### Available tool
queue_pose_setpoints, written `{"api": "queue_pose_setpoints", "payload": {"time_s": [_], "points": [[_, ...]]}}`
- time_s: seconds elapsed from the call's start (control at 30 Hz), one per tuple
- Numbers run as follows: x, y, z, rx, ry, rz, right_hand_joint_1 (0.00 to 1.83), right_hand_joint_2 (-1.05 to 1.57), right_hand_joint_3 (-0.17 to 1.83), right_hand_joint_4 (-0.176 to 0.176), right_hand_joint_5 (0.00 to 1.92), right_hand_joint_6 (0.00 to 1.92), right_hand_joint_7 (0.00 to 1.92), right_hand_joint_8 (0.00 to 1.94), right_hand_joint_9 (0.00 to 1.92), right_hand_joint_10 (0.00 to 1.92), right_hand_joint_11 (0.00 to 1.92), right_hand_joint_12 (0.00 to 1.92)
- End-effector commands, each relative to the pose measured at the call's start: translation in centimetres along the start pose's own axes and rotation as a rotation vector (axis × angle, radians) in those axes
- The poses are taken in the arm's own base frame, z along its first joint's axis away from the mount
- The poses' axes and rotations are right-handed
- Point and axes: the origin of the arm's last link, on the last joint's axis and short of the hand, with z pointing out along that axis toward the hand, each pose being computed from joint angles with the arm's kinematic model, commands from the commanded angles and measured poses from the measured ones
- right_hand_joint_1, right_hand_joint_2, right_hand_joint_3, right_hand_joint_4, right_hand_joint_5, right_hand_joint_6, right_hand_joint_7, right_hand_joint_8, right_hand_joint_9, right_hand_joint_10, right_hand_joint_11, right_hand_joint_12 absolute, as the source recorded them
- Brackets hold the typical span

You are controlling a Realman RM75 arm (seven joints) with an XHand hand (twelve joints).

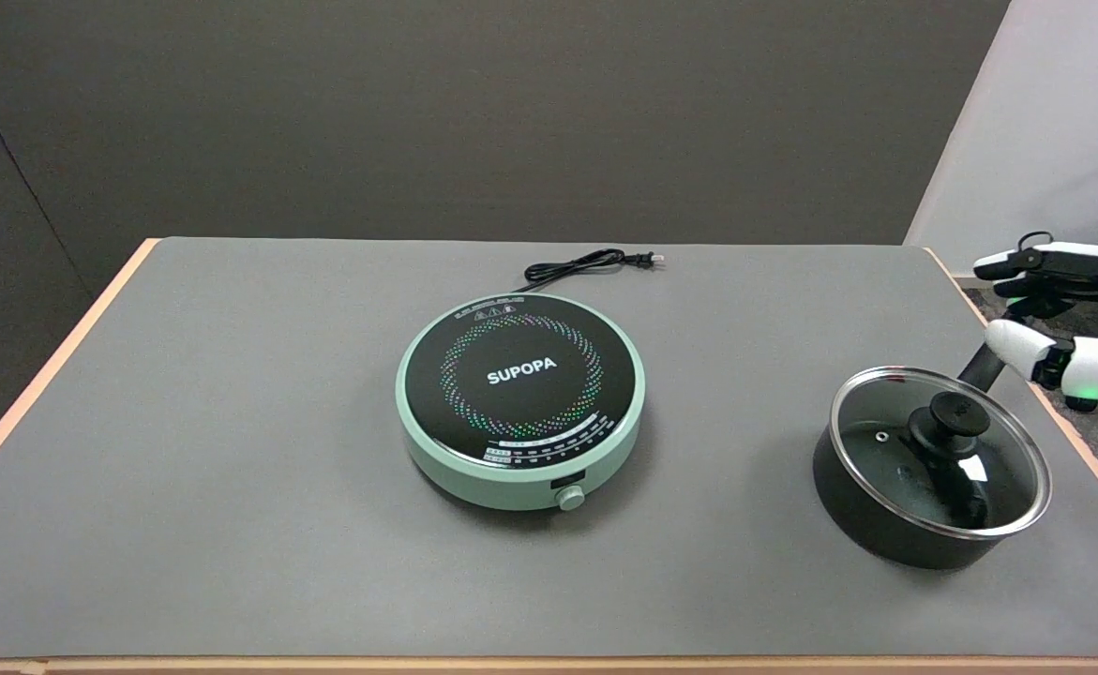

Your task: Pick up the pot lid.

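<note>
I am bringing the right hand [1064, 309], empty with fingers spread, in from the table's [230, 469] three o'clock edge toward the glass lid [895, 412] sitting on the pot [872, 520], whose knob [952, 422] I'm needing to pinch next.

Hotplate [521, 401] sits mid-table [230, 469], its cord [586, 265] coiled just behind it. Pot [895, 525] stands well to the hotplate's right, near the table's right edge, lid [886, 412] on top of it. Right hand [1064, 319] is behind and right of the pot, past the table edge, apart from the lid.
</note>
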Motion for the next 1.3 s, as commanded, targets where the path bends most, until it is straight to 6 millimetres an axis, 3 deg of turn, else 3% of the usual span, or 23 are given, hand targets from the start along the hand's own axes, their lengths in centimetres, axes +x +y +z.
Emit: {"api": "queue_pose_setpoints", "payload": {"time_s": [0.03, 0.17, 0.7, 1.03, 1.3], "points": [[0.1, 0.8, -2.1, -0.017, 0.049, -0.046, 0.56, 0.55, 0.92, 0.176, 0.57, 0.31, 0.67, 0.22, 0.71, 0.46, 0.51, 0.90], [0.1, 1.8, -2.7, -0.027, 0.064, -0.051, 0.50, 0.56, 0.88, 0.176, 0.55, 0.27, 0.59, 0.22, 0.68, 0.38, 0.48, 0.85], [0.5, 6.4, -5.7, 0.005, 0.162, -0.133, 0.49, 0.53, 0.92, 0.176, 0.53, 0.26, 0.59, 0.21, 0.65, 0.38, 0.43, 0.77], [0.8, 6.5, -5.9, 0.073, 0.194, -0.174, 0.46, 0.52, 0.91, 0.176, 0.54, 0.26, 0.59, 0.20, 0.65, 0.38, 0.43, 0.77], [-0.1, 6.6, -7.1, 0.079, 0.185, -0.159, 0.49, 0.53, 0.90, 0.176, 0.57, 0.30, 0.63, 0.20, 0.67, 0.40, 0.46, 0.79]]}}
